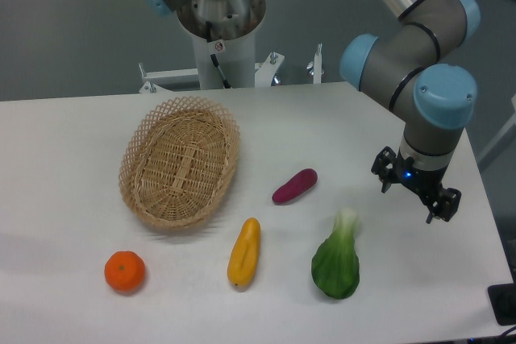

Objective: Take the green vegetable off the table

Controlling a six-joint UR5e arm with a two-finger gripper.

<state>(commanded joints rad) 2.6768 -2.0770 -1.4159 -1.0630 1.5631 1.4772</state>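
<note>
The green vegetable (337, 262) lies on the white table (355, 118) near the front right, its dark leafy end toward the front edge and its pale stem pointing back. My gripper (408, 201) hangs above the table to the right of and slightly behind the vegetable, clear of it. Its two black fingers (385, 184) are spread, with nothing between them.
A woven wicker basket (181, 161) sits left of centre. A small purple vegetable (294, 186) lies behind the green one, and a long yellow-orange vegetable (244, 252) lies to its left. An orange fruit (125, 271) rests at the front left. The table's right edge runs close by the gripper.
</note>
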